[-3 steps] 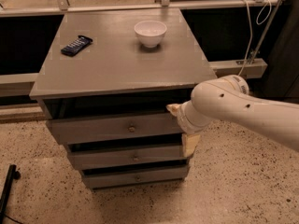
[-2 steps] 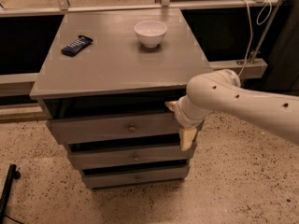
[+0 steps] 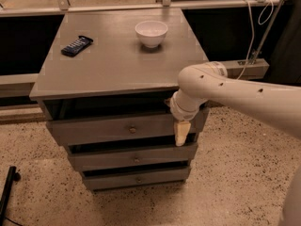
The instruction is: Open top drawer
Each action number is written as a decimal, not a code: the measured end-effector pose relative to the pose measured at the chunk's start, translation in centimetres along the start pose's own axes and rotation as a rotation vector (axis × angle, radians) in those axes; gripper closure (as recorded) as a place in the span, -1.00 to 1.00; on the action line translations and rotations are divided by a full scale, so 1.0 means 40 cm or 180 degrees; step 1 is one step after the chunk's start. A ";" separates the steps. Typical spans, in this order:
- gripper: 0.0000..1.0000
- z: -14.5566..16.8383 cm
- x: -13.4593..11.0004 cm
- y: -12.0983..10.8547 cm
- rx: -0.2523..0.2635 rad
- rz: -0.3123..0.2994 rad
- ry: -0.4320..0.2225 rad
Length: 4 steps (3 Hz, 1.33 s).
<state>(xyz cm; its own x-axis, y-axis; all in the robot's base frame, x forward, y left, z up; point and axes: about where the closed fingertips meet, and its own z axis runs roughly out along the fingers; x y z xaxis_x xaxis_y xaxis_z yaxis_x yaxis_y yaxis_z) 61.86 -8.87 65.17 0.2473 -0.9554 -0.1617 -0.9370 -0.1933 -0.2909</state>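
Grey wooden top drawer (image 3: 94, 130) at 6 o'clock of cabinet top (image 3: 117, 60), dark gap along upper edge. Gripper (image 3: 181, 132) over drawer front's 3 o'clock end; apart or together: apart. Speckled floor (image 3: 225, 178) beyond.

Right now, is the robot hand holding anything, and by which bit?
Cannot tell. The gripper is at the right end of the top drawer, away from its knob.

No text can be read; the dark packet (image 3: 76, 45) on the cabinet top (image 3: 117, 67) may carry print, but none is legible. The gripper (image 3: 181, 134) hangs before the right end of the top drawer (image 3: 108, 129)
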 end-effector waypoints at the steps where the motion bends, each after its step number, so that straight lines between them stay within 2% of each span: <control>1: -0.72 0.021 -0.003 -0.004 -0.0078 0.0083 -0.0009; 2: -0.58 0.032 -0.003 0.013 -0.0165 0.0173 -0.0042; 3: -0.58 0.022 -0.005 0.032 -0.0190 0.0207 -0.0072; 4: -0.60 -0.022 -0.032 0.117 -0.0232 0.0175 -0.0176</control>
<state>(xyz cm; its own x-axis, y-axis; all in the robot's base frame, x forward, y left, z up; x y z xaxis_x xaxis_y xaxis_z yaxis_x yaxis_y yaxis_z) 56.93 -8.76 64.84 0.2064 -0.9515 -0.2280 -0.9645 -0.1586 -0.2112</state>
